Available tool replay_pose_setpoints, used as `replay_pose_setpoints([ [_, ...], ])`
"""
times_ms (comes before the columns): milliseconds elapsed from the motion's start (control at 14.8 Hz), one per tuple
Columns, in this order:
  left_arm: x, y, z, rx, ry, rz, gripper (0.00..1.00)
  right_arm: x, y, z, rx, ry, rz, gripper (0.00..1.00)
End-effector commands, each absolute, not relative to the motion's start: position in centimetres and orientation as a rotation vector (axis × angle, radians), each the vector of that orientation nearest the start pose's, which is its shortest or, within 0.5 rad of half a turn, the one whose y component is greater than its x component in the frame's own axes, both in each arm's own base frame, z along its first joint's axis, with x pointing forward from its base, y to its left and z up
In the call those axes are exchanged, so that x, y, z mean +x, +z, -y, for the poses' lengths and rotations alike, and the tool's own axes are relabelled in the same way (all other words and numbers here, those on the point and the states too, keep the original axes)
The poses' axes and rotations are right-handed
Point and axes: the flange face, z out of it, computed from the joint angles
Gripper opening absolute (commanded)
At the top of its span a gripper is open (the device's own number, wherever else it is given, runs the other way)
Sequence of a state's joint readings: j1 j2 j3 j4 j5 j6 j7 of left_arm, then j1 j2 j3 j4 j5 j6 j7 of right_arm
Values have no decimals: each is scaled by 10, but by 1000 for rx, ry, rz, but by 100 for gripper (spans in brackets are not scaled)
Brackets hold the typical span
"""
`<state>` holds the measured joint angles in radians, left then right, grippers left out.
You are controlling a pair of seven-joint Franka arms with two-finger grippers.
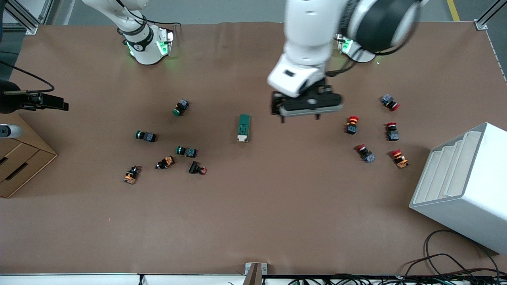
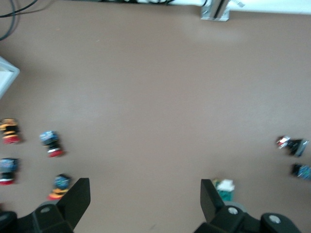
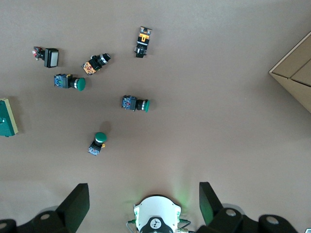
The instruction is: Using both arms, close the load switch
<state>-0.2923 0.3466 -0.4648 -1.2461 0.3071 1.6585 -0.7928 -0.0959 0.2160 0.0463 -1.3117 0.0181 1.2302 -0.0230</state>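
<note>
The load switch (image 1: 243, 128) lies alone mid-bench. The left gripper (image 1: 307, 106) hangs just beside it, toward the left arm's end, fingers (image 2: 77, 196) wide and empty. The right gripper (image 3: 141, 204), also wide, waits high out toward the cardboard box. Descending off-centre could shove the loose switch askew instead of closing it.

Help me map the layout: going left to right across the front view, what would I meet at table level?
Cardboard box → cluster of green-capped and orange push-buttons → load switch → left claw, open above the table → red-capped push-buttons → white rack.
</note>
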Motion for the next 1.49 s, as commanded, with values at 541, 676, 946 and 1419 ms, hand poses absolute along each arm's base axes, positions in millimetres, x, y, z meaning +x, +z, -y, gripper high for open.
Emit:
replay_pose_setpoints([
  [541,571,635,214,-3116,-30,132,100,558,622,28,-3110,323,-64,100],
  [676,570,650,179,-3105,-70,60,100,548,631,27,-3134,292,-60,100],
  [946,567,650,132,-3059,-60,144,100,534,654,31,-3137,227,-70,100],
  [1419,528,641,48,-3187,71,-46,100,512,670,33,-3137,191,-75,100],
])
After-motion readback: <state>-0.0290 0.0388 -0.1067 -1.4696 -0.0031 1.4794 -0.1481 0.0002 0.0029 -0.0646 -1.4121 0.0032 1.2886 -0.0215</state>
